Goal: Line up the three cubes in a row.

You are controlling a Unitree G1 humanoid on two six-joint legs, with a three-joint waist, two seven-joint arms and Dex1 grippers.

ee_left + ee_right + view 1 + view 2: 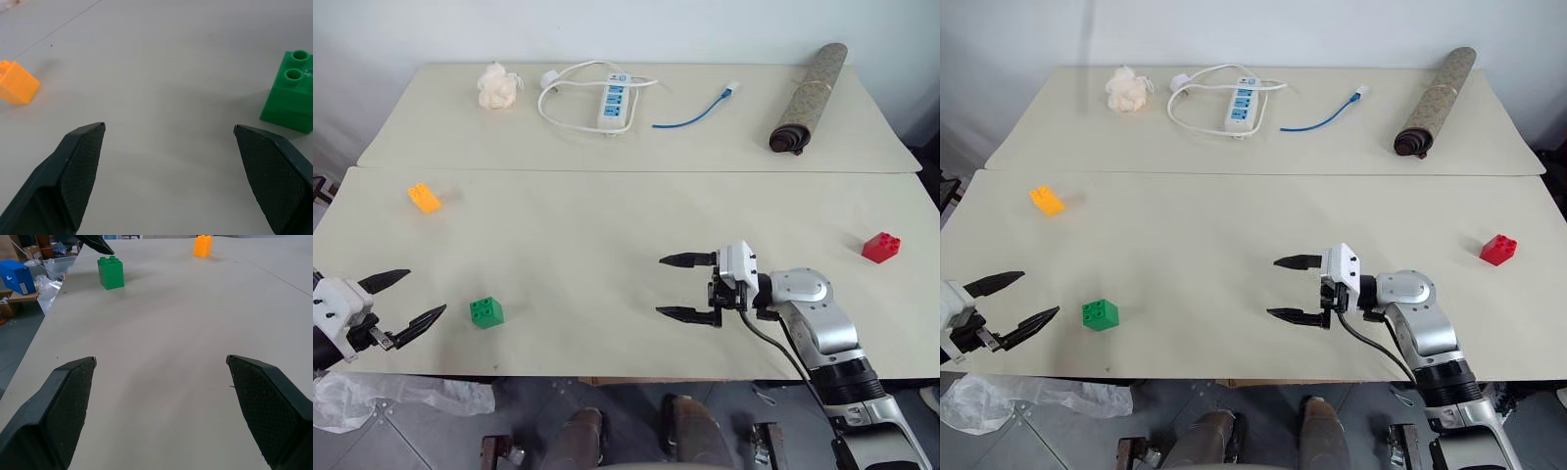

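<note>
Grey tiled floor (636, 411), beige table (607, 245), white wall (607, 29)

Tables: two pale beige tabletops, the near table (607, 245) and the far table (705, 137), butted together along a thin seam.
Wall: plain white wall (607, 29) behind the far table.
Floor: grey tiles (626, 411) under the near edge (crumpled clear plastic (372, 401) lies there).
Light: soft, even, faint shadows.
</note>
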